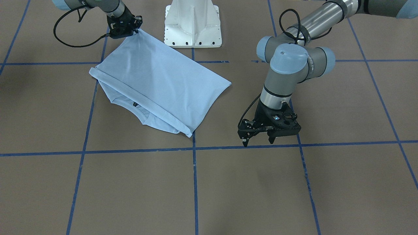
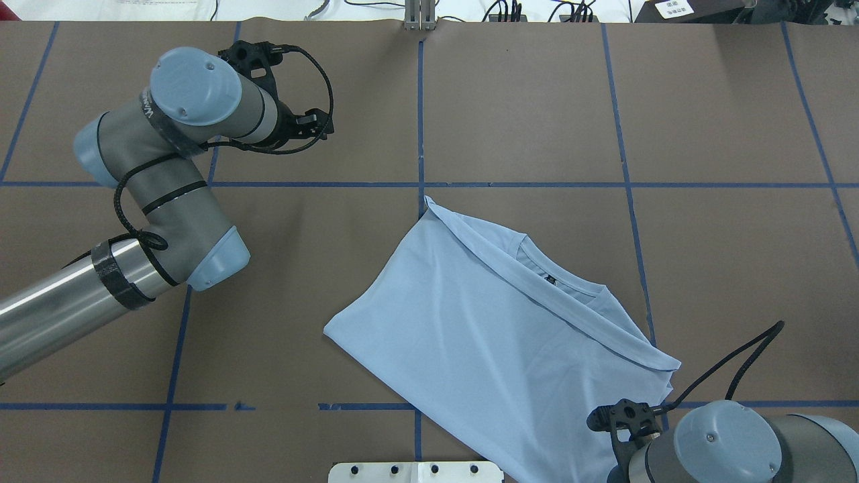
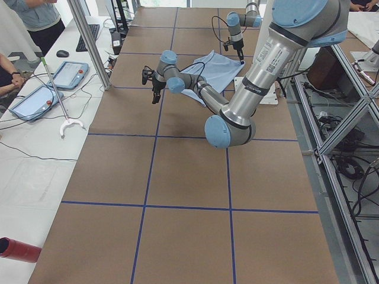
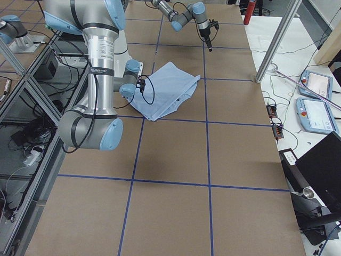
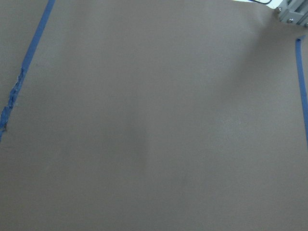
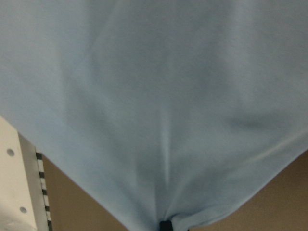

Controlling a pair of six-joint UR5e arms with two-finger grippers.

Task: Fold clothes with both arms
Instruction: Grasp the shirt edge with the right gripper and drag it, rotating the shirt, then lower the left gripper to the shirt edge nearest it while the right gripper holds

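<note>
At the front-facing view's left, the right gripper (image 1: 137, 30) is pinching 1 raised corner of the light blue T-shirt (image 1: 156, 83), which is lying folded on the brown table (image 1: 130, 189), while the left gripper (image 1: 258, 142) is pointing down beside it, its 2 fingers spread, gripping nothing.

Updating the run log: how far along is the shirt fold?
Done: the T-shirt lies doubled over, top layer's edge just short of the neck label. In hand: the right gripper pinches a corner by the pedestal; the left gripper hangs open over the table, off the fabric. Left: release, probably another fold.
</note>
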